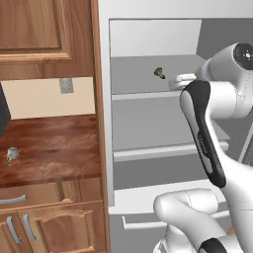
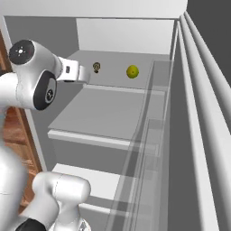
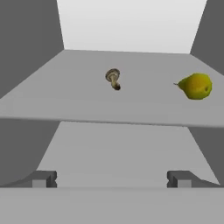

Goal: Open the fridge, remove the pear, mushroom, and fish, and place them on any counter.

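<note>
The fridge (image 1: 148,123) stands open, its door (image 2: 198,135) swung out to the right. On its upper shelf a brown mushroom (image 3: 113,78) lies near the middle, also in the base views (image 1: 159,73) (image 2: 96,67). The yellow-green pear (image 3: 196,86) (image 2: 132,71) lies to the mushroom's right. My gripper (image 3: 111,179) is open and empty. It hovers at the front edge of that shelf (image 2: 84,74), facing in, short of both. A small silvery-grey fish (image 1: 12,154) lies on the dark wood counter (image 1: 54,143) left of the fridge.
Two lower fridge shelves (image 2: 103,113) sit under the gripper, and the bottom drawer's bar handle (image 1: 143,223) below them. Brown cabinet doors (image 1: 49,230) are under the counter, an upper cabinet (image 1: 39,29) above it. The fridge's left wall (image 1: 105,123) borders the counter.
</note>
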Motion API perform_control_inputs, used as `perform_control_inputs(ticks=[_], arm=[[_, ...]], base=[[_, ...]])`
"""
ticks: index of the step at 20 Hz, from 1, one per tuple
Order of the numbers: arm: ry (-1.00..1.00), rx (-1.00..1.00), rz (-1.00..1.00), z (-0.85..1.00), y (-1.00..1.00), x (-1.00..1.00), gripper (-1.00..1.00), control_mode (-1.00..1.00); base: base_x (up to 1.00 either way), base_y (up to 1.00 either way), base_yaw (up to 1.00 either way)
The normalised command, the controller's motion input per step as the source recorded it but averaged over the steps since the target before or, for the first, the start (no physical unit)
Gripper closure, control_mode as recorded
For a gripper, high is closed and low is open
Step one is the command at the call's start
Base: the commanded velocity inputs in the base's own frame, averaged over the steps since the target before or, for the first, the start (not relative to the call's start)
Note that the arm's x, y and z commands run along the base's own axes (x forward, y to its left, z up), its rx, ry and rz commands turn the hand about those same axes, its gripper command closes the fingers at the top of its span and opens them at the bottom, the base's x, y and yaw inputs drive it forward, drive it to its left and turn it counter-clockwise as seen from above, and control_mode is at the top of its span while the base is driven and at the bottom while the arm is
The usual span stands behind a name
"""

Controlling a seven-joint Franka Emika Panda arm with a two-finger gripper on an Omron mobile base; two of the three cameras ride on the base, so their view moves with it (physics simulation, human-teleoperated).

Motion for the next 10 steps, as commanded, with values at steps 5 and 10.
perform_control_inputs(ticks=[5, 10], arm=[[0.0, 0.0, -0.03, -0.01, 0.0, 0.77, -1.0, -1.0], [0.0, 0.0, -0.05, -0.09, 0.0, 0.73, -1.0, -1.0]], base=[[0.0, 0.0, 0.0], [0.0, 0.0, 0.0]])
